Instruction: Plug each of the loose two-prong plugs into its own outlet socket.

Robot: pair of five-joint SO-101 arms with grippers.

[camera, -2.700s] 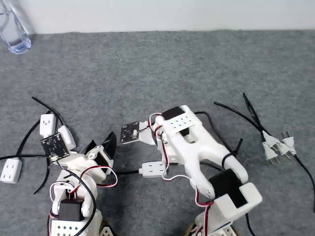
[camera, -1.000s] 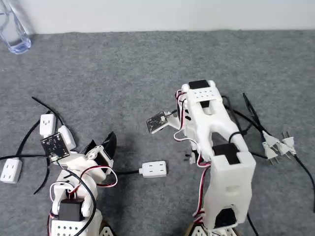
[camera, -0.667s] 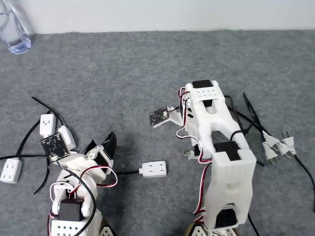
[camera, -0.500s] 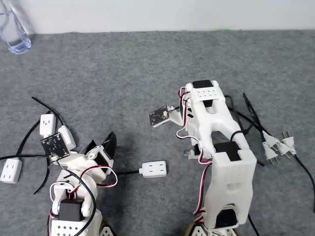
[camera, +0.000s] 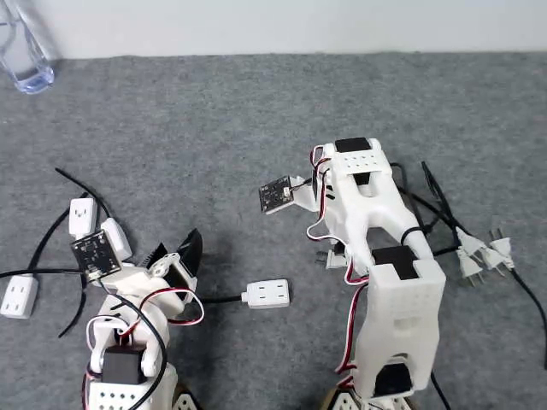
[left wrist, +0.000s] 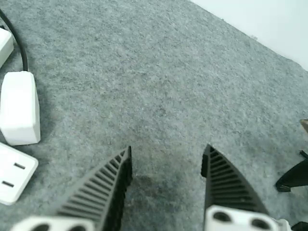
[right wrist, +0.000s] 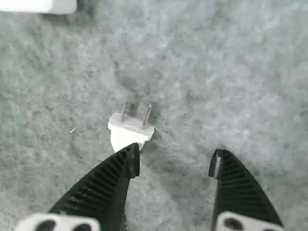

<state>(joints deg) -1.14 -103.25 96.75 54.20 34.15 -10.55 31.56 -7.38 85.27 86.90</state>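
Hovering over white plug (right wrist: 131, 127), right tool (right wrist: 174, 150) spread

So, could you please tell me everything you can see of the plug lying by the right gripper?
The plug is small, white and plastic-looking, with two flat metal prongs at its wider end. It lies flat on the grey carpet, with its prongs pointing away from the open right gripper. Its rear end sits at the tip of one black finger, off to one side of the gap. Whether they touch cannot be told.
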